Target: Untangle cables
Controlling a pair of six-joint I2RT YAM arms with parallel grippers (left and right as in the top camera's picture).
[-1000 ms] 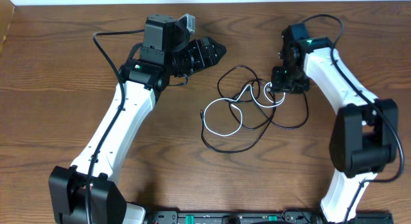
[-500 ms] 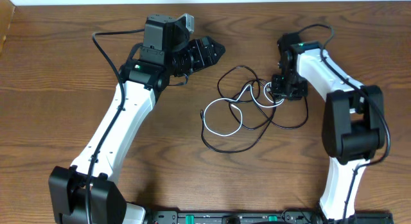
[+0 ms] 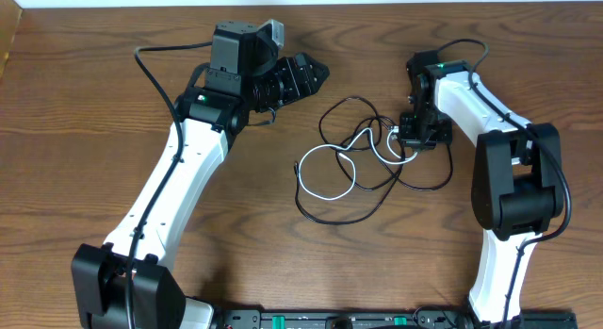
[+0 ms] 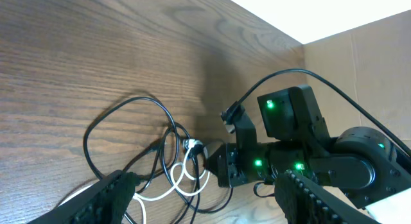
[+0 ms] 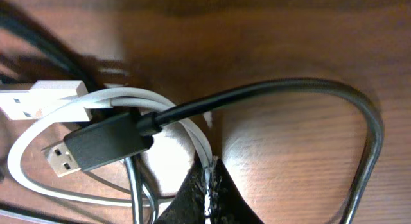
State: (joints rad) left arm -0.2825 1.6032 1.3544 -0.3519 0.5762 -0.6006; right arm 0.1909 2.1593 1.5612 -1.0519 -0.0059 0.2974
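A long black cable and a shorter white cable lie tangled on the table's middle. My right gripper is down at the right end of the tangle. In the right wrist view its fingertips are shut on the white cable. The black cable's USB plug and the white cable's plug lie just above them. My left gripper is open and empty, held above the table at the upper left of the tangle. Its view shows both cables and the right arm below.
The right arm's own thick black wire loops above its wrist. The table's far edge and a cardboard wall are behind the right arm. Bare wood lies left of and below the tangle.
The right gripper has shifted slightly at the tangle's right end and the white loop there moved a little. The left arm has not moved.
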